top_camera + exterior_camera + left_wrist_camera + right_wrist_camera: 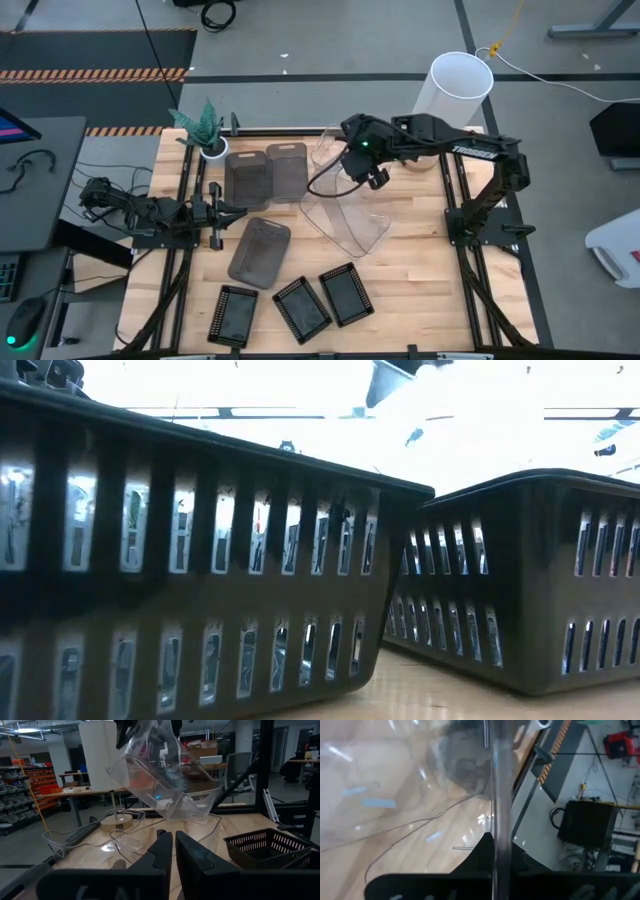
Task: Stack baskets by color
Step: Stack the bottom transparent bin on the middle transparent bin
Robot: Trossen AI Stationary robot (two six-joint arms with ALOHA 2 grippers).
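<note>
My right claw (pixel 372 172) is clamped on a clear basket's (pixel 165 785) rim, tilted beside the lamp (pixel 460 85); a thin-edge grip may slip.

No legible text, label, brand or number noted in any view, except the brand name Trossen on the right arm. Faint marks cannot be read.

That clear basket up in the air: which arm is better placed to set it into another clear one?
The right. Its gripper is already shut on the rim of the lifted clear basket, above the other clear baskets. The left gripper waits, shut and holding nothing, beside the grey baskets.
</note>
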